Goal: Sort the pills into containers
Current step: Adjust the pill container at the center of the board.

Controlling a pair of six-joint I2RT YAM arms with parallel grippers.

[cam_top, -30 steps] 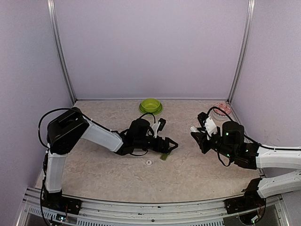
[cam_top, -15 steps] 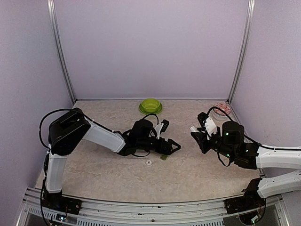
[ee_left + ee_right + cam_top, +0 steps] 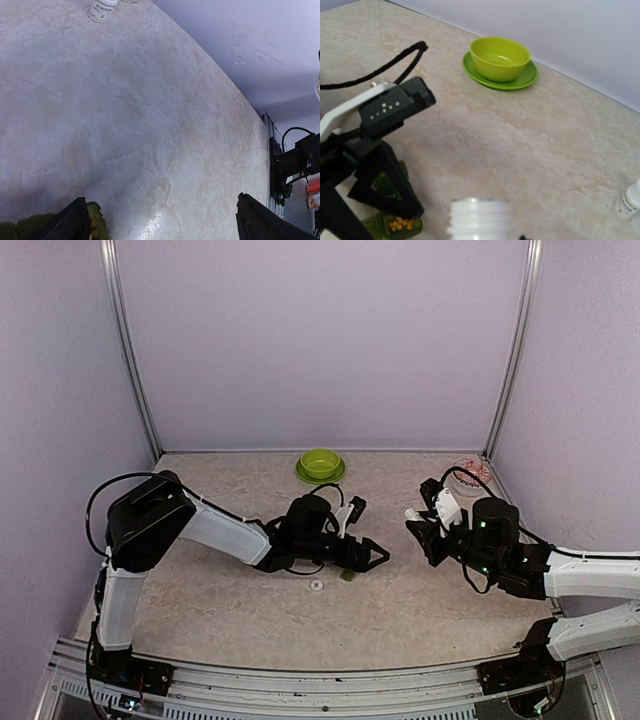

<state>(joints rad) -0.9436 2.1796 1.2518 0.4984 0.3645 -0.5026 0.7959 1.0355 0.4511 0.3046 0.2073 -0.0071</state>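
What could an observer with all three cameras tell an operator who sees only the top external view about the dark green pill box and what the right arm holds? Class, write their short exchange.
Operator: From above, the pill box is only a green speck. Is anything in it?
Observer: Yes. The right wrist view shows a cluster of small yellow-orange pills in one of its compartments.
Operator: And the white thing at the right arm's jaws?
Observer: It is a white bottle with its cap off, so the threaded neck stands open.
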